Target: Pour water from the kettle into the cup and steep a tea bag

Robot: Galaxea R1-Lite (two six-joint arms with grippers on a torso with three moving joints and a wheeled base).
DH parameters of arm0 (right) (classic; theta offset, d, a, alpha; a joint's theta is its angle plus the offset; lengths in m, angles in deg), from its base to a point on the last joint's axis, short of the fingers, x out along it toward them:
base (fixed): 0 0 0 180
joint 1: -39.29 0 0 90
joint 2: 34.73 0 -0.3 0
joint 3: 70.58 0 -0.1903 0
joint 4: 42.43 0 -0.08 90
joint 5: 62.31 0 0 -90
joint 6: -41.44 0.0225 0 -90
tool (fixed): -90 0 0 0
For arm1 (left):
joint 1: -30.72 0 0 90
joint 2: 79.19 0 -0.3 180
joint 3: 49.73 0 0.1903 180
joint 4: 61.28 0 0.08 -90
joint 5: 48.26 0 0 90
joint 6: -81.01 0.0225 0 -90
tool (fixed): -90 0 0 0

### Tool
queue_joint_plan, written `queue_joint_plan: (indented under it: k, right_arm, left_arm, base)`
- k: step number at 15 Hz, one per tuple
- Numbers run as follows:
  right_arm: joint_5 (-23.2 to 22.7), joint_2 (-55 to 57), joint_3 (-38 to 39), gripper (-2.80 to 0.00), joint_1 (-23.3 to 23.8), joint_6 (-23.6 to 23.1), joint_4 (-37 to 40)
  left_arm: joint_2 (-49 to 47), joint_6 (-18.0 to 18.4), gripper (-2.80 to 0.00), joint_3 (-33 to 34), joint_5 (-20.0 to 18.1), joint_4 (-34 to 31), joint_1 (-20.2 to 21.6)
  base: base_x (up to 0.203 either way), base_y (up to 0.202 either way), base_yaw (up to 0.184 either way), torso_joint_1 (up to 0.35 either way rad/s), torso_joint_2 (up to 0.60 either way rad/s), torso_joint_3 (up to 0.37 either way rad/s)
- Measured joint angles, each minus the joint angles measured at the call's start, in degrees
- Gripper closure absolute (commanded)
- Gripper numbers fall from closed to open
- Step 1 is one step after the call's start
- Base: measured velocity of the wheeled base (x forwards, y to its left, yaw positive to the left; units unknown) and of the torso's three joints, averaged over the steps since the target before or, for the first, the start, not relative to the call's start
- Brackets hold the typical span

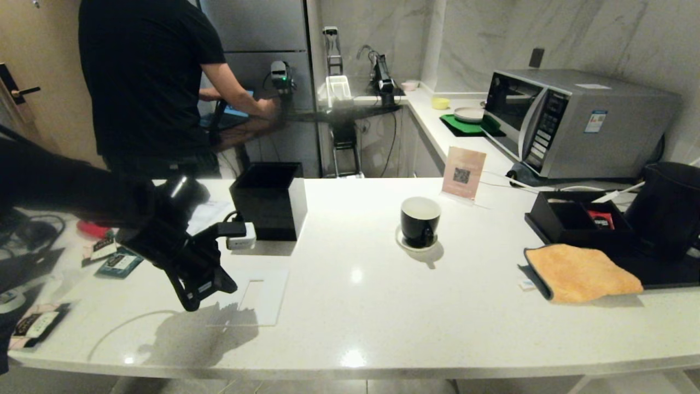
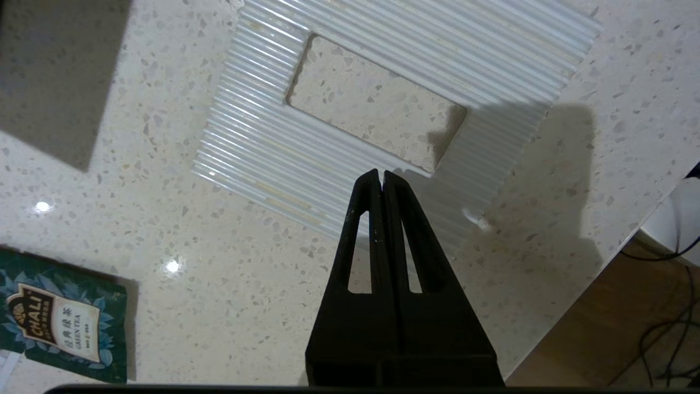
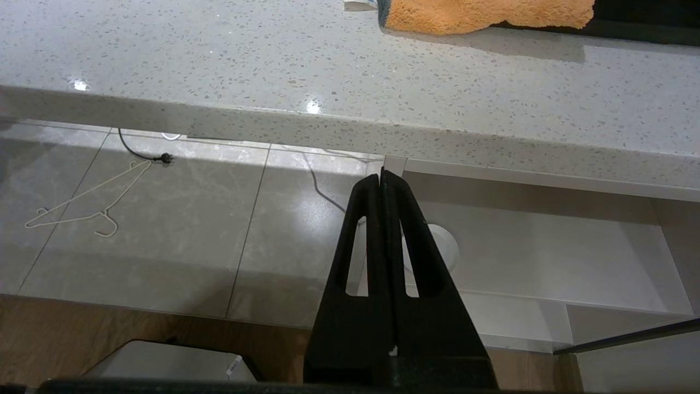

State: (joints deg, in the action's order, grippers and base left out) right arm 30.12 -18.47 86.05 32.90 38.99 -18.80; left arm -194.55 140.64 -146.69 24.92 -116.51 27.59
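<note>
Kettle (image 1: 667, 210) sits at the desk's (image 1: 383, 306) far right, around three o'clock from my pinched-shut, empty left gripper (image 1: 191, 298) low on the left, with the cup (image 1: 420, 221) between them, so the right arm looks nearer.

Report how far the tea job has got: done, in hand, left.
Done: nothing visible; the cup sits on its saucer, and no tea bag shows in it. In hand: the left gripper, shut and empty, hangs over the counter near a green tea packet. The right gripper is parked beyond the counter edge. Left: pouring from the kettle and steeping.
</note>
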Motion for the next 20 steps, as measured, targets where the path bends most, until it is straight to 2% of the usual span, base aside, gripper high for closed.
queue_joint_plan:
  k: [7,12,16,20]
  right_arm:
    - [0.0,0.0,0.0,0.0,0.0,0.0,0.0]
    - [0.0,0.0,0.0,0.0,0.0,0.0,0.0]
    - [0.0,0.0,0.0,0.0,0.0,0.0,0.0]
    - [0.0,0.0,0.0,0.0,0.0,0.0,0.0]
  left_arm:
    - [-1.0,0.3,-2.8,-0.1,3.3,-1.5,-1.3]
    - [-2.0,0.7,-2.8,-0.8,3.6,-1.4,-3.2]
    - [-2.4,5.9,-2.8,-1.0,2.9,-2.0,-4.0]
    - [-2.6,10.5,-2.8,-1.7,3.1,-7.1,-3.9]
  base:
    - [0.0,0.0,0.0,0.0,0.0,0.0]
    - [0.0,0.0,0.0,0.0,0.0,0.0]
    - [0.0,0.0,0.0,0.0,0.0,0.0]
    - [0.0,0.0,0.0,0.0,0.0,0.0]
